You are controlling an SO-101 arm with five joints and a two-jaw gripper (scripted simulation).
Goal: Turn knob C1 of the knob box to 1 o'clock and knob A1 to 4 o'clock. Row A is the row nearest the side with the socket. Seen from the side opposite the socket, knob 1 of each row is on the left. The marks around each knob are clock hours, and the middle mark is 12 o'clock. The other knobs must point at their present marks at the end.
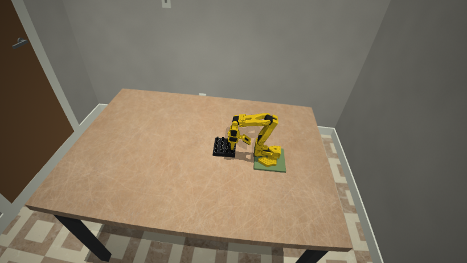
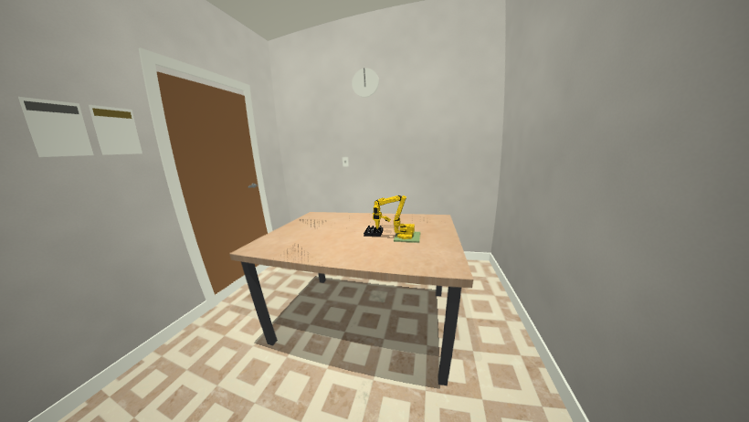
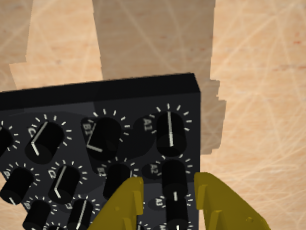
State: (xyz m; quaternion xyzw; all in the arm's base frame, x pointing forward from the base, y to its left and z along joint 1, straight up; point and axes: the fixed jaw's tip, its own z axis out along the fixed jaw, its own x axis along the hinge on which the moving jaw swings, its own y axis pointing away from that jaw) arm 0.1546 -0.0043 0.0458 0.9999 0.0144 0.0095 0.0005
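Observation:
The black knob box stands left of the arm's base. In the wrist view knob A1 is at the box's upper right corner, its white line running nearly straight up and down. Knob C1, near the left edge, has a slanted line with its lower end toward the lower left. I cannot read exact hours. My gripper is slightly open, its fingers on either side of column A around knobs A2 and A3 in that view, with no contact visible. It is over the box's row A side. The lower knobs are partly hidden.
Knob B1 stands between A1 and C1. Knob A2, B2 and C2 are close below, with more knobs packed behind them. The arm's green base plate is right of the box.

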